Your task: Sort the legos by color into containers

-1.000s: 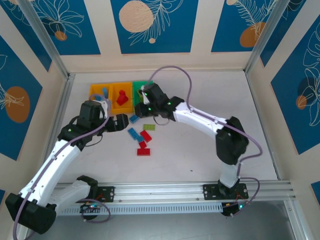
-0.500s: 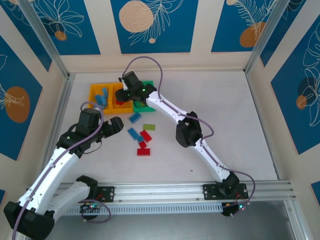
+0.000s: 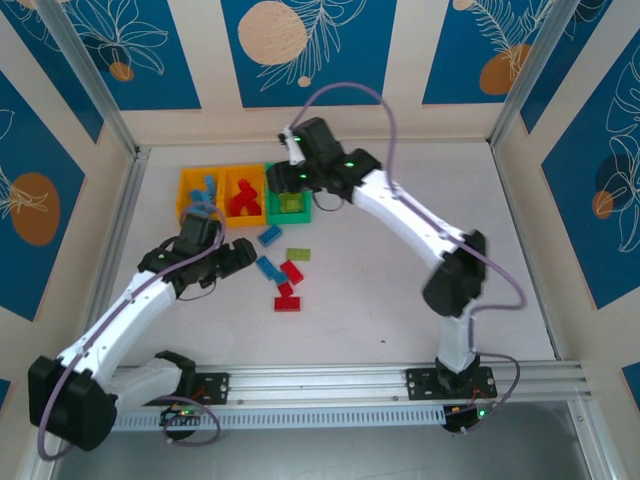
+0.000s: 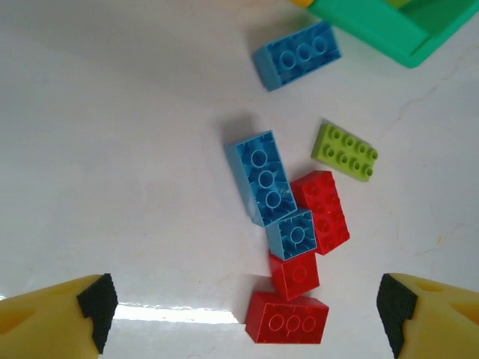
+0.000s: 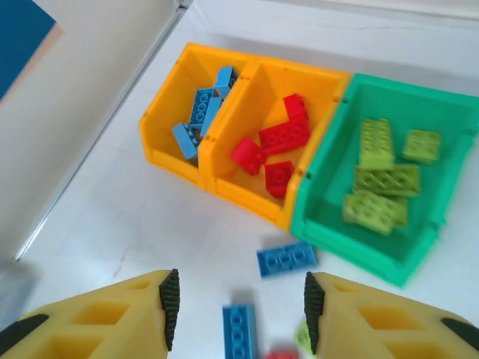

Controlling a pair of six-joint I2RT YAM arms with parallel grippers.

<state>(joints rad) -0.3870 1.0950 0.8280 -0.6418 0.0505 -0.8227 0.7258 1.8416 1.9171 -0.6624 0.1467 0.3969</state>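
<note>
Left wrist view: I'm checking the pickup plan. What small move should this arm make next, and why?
Probably move the left gripper over and down onto the long blue brick beside the small blue one: its fingers stand wide open and empty, and that brick lies loose on the table ahead of them.

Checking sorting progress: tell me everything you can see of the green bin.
The green bin is a bright green, glossy plastic box, rectangular and open-topped, standing upright on the white table. It is the right-hand end of a joined row of three, and its left wall meets the middle orange-yellow bin. Inside lie several lime green bricks, studs up, some overlapping; no other colour is in it. A blue brick lies on the table close to its near left corner, a small gap between them.
</note>
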